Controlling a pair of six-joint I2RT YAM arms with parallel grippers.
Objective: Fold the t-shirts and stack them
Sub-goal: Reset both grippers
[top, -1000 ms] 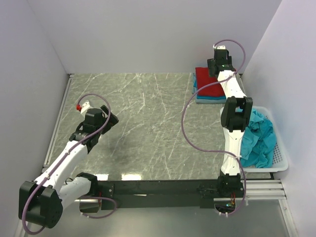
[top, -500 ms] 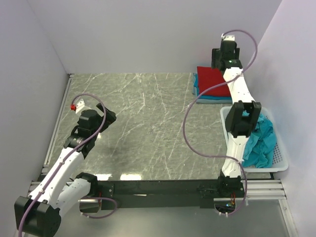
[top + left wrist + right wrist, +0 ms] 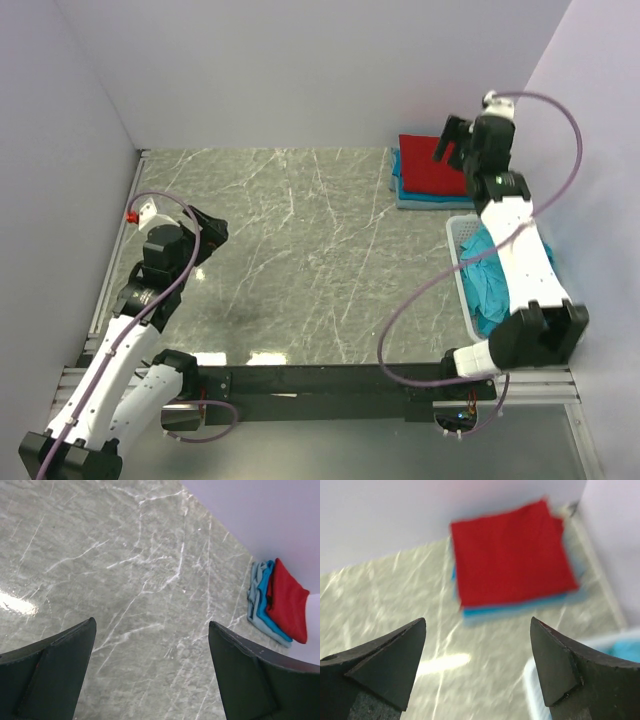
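A folded deep red t-shirt lies on top of folded teal-blue t-shirts at the table's back right corner. My right gripper hovers above that stack's right side, open and empty. In the right wrist view the red t-shirt and the teal layers lie beyond the gripper. More crumpled teal t-shirts fill the white mesh basket. My left gripper hangs open over the table's left side, and in its wrist view nothing sits within the gripper.
The grey marble table is walled at the back and both sides. The basket stands against the right wall, with its rim in front of the folded stack. My right arm arches over the basket. The distant stack shows in the left wrist view.
My right gripper has risen off the red t-shirt and swung right toward the wall, its jaws widening. The left arm has risen a little.
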